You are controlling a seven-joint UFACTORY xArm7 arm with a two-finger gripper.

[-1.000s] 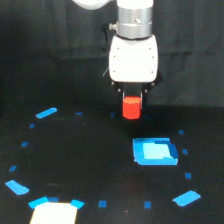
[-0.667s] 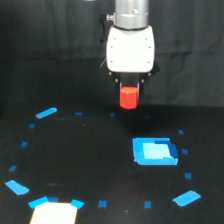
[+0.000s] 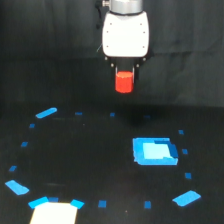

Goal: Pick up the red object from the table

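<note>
The red object, a short red-orange block, hangs in the air well above the black table. My gripper is shut on it, its dark fingers clamping the block's upper part beneath the white body. The block's top is visible between the fingers. Nothing touches the block from below.
A blue rectangular piece lies on the table at the exterior view's right, below the gripper. Small blue tape marks ring the surface. A white patch sits at the near edge on the exterior view's left.
The gripper has risen with the red object in it, from just above the table to well above it.
</note>
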